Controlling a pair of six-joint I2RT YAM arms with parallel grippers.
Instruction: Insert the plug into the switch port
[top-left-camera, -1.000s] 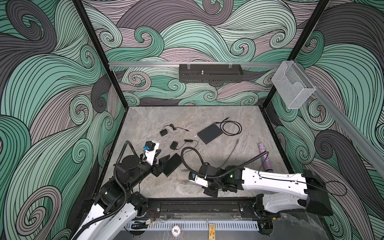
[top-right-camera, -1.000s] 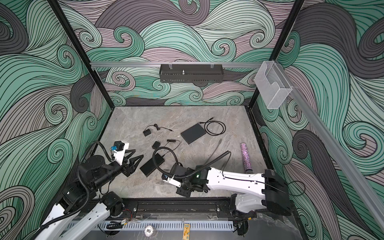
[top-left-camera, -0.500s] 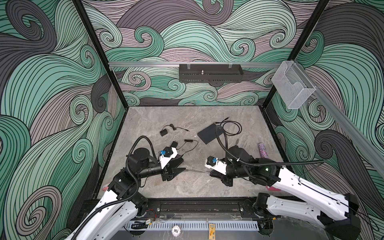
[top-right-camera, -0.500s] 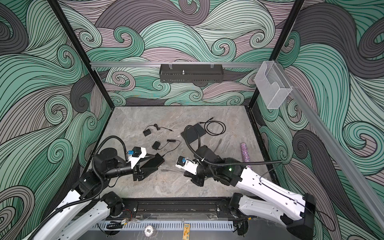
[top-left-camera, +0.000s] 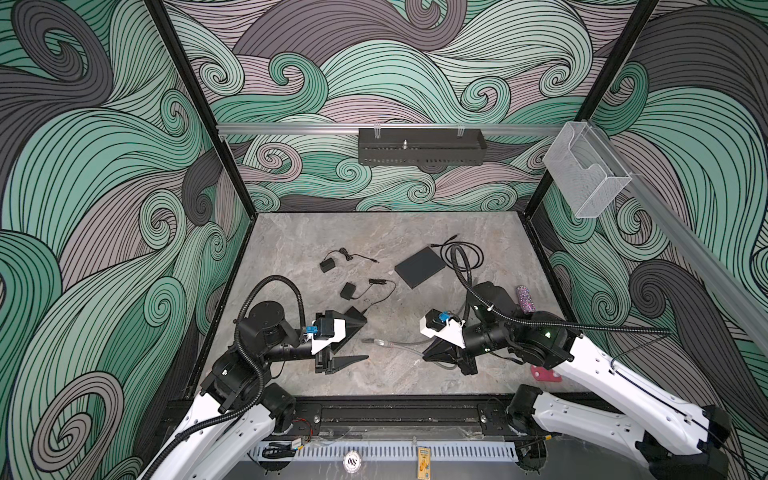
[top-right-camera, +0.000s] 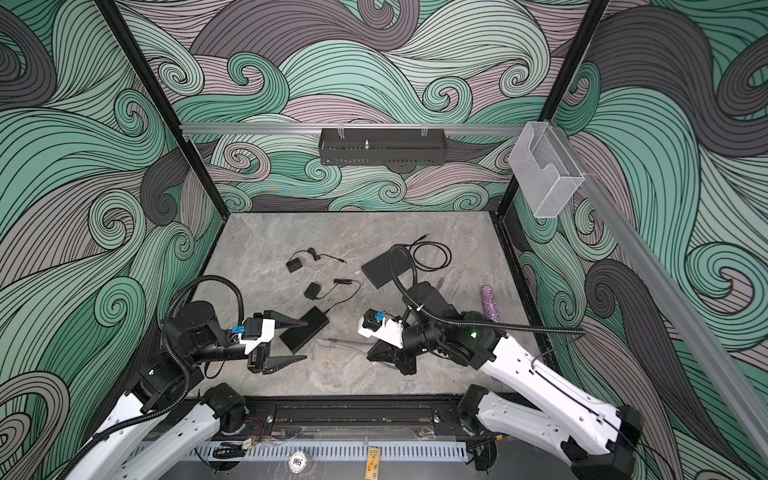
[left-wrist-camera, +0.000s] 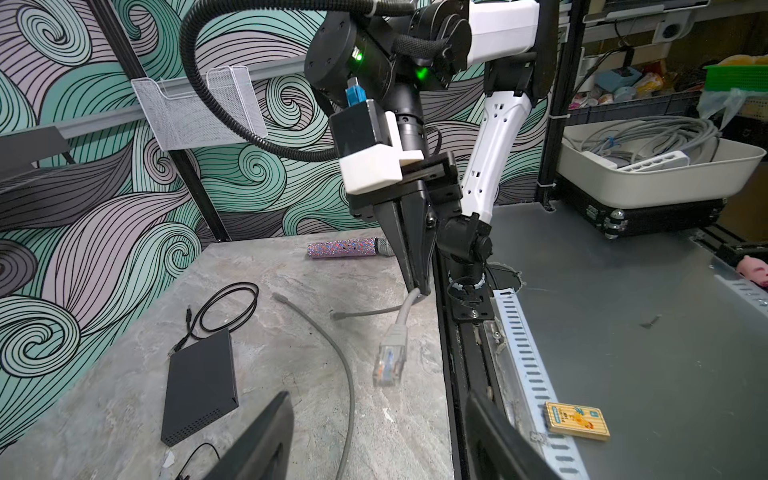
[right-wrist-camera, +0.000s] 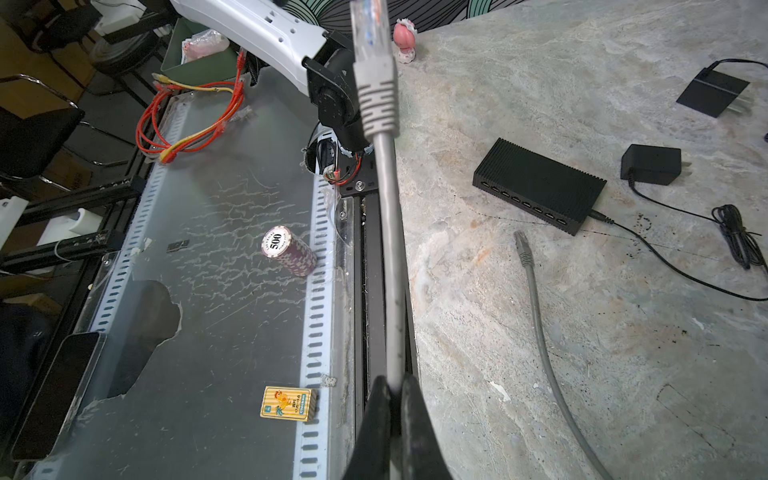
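Note:
The plug is a clear connector on a grey cable. It hangs in the air off my right gripper, which is shut on the cable some way behind it. In both top views that gripper is held high over the front middle of the table. The switch is a narrow ribbed black box with its port row along one long side. My left gripper stands open and empty beside the switch, its upper finger over one corner. In the left wrist view the plug hangs just beyond my open fingers.
A second grey plug lies on the table near the ports. A flat dark-grey box with a coiled black lead, two black power adapters and a glitter cylinder lie further back. A chip stack stands beyond the front rail.
My left gripper has moved forward to the switch and opened wider. My right gripper has lifted and drawn back to the right, still shut on the grey cable.

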